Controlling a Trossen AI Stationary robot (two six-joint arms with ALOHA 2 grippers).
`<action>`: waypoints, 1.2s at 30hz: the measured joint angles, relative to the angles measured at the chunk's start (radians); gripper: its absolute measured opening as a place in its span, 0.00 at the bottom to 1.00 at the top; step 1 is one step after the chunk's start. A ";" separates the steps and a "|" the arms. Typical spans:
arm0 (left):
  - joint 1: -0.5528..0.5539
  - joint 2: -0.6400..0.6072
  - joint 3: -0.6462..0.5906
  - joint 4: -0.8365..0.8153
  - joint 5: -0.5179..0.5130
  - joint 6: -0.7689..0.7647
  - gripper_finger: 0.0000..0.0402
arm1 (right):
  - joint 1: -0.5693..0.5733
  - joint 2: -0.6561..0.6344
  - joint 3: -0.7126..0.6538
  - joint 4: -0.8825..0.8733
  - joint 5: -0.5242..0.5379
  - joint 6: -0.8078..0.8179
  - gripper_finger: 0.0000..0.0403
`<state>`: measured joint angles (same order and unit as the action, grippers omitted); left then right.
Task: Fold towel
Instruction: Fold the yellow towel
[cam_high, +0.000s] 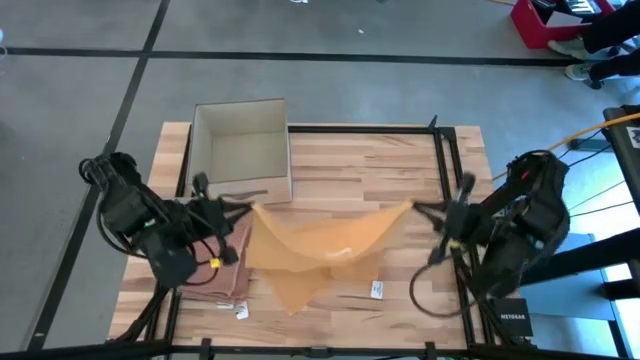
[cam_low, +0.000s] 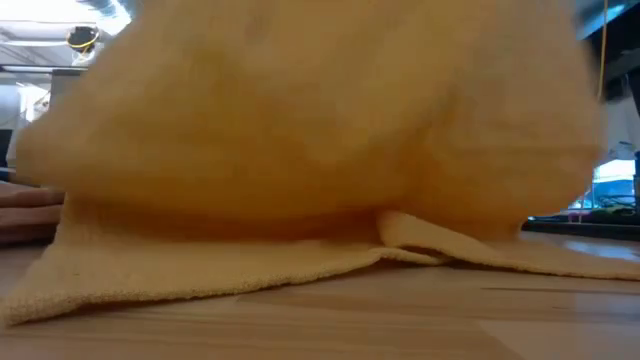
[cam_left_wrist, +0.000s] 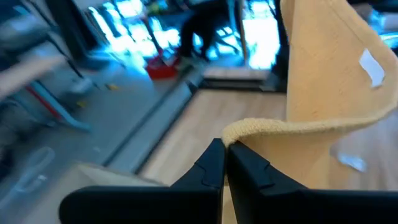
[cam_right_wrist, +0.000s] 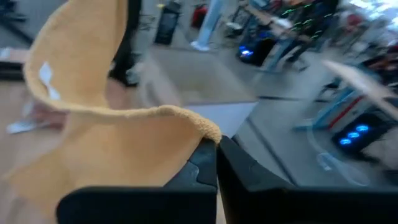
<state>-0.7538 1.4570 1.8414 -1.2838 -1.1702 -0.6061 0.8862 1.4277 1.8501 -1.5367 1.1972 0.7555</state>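
A yellow-orange towel (cam_high: 320, 245) hangs stretched between my two grippers above the wooden table, sagging in the middle. Its lower part (cam_low: 230, 275) still lies on the tabletop near the front edge. My left gripper (cam_high: 250, 206) is shut on the towel's left upper corner, my right gripper (cam_high: 415, 205) shut on its right upper corner. In the low view the towel (cam_low: 300, 120) fills nearly the whole picture and hides both grippers. My left gripper pinches the towel's corner (cam_left_wrist: 231, 132) between its two fingertips, coming from the table's left, nearly level. The cloth hangs away from the fingers, its lower part on the table. My right gripper pinches the opposite corner (cam_right_wrist: 208, 132) between its two fingertips, coming from the table's right, nearly level. The towel's upper edge sags between the two holds.
An open cardboard box (cam_high: 240, 150) stands at the table's far left. A pile of folded brownish towels (cam_high: 222, 272) lies at the near left, beside the left arm. A small white tag (cam_high: 377, 290) lies on the wood at the front.
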 joint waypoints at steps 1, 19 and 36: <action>0.007 0.000 0.022 0.003 -0.024 0.028 0.01 | -0.016 0.000 0.030 -0.005 0.016 -0.036 0.00; 0.299 -0.042 0.168 0.288 -0.063 0.521 0.01 | -0.351 0.001 0.389 0.058 0.194 -0.564 0.00; -0.025 -0.046 0.169 0.645 0.301 0.561 0.01 | 0.096 0.071 0.391 0.532 -0.144 -0.628 0.00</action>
<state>-0.7785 1.4113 2.0102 -0.6384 -0.8692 -0.0450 0.9825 1.4988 2.2410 -1.0052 1.0528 0.1272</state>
